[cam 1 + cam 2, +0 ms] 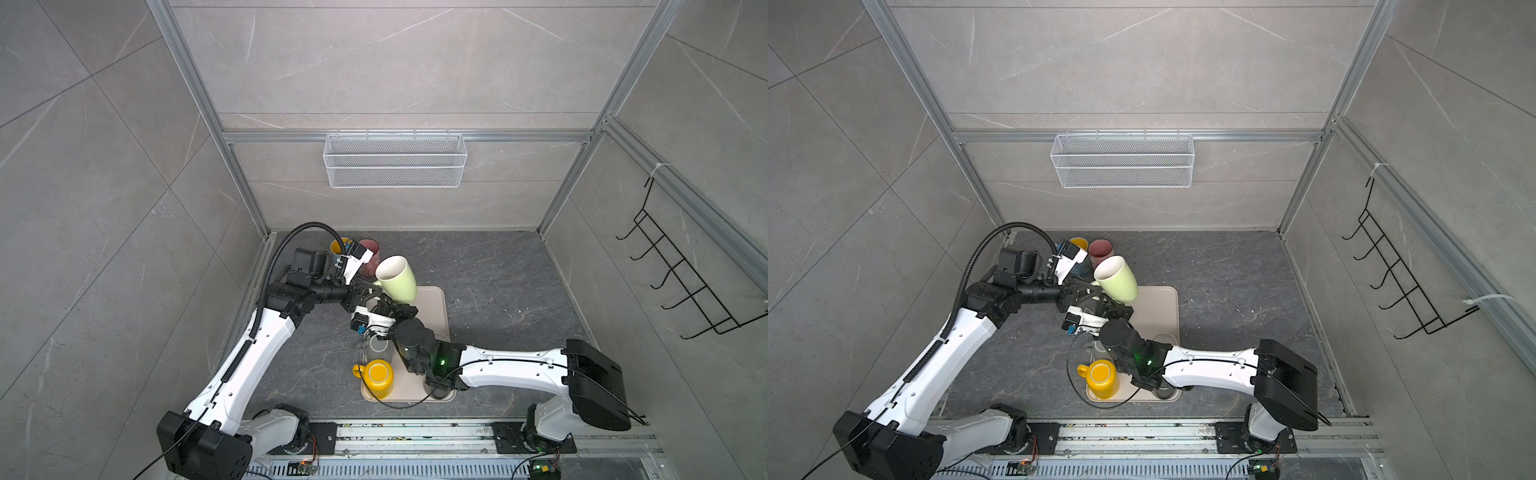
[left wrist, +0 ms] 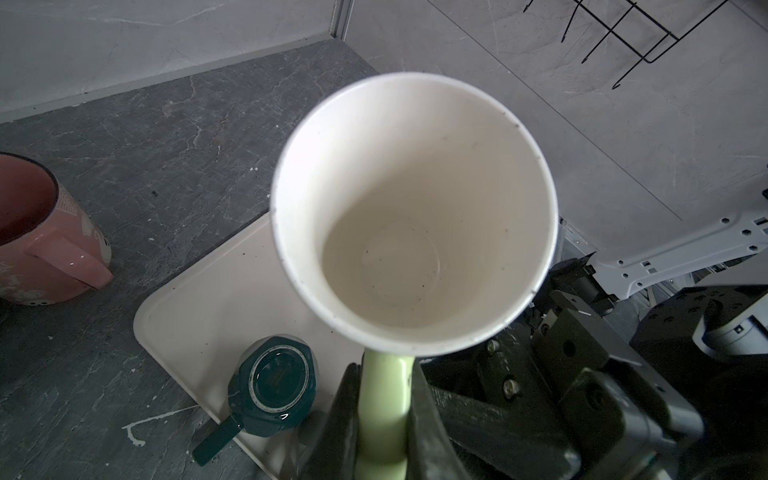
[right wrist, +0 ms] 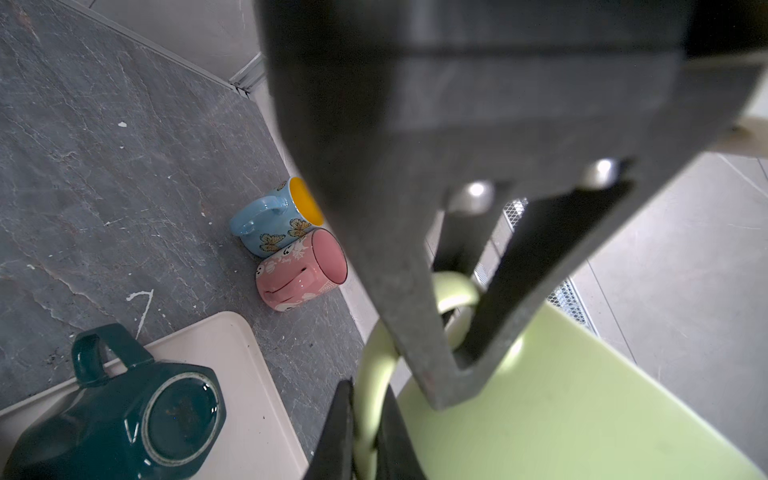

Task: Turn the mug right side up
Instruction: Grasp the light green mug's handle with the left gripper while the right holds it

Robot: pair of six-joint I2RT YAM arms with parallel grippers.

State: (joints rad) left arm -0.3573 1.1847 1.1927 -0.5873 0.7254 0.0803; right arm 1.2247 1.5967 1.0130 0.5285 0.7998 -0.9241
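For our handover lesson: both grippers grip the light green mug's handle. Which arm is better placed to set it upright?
Probably left: the left gripper clamps the handle of the light green mug, mouth upward, and bare table beside the pink mug lies nearest that arm.

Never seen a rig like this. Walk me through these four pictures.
Two robot arms work over a dark counter. Two pictures look down from overhead at the whole scene. The other two come from a camera on each arm's wrist. The left gripper and right gripper are both closed on the handle of a light green mug. It is held tilted above a beige tray, mouth upward. On the tray sit an upside-down dark green mug and a yellow mug. A pink mug and a blue mug stand upright on the counter behind.
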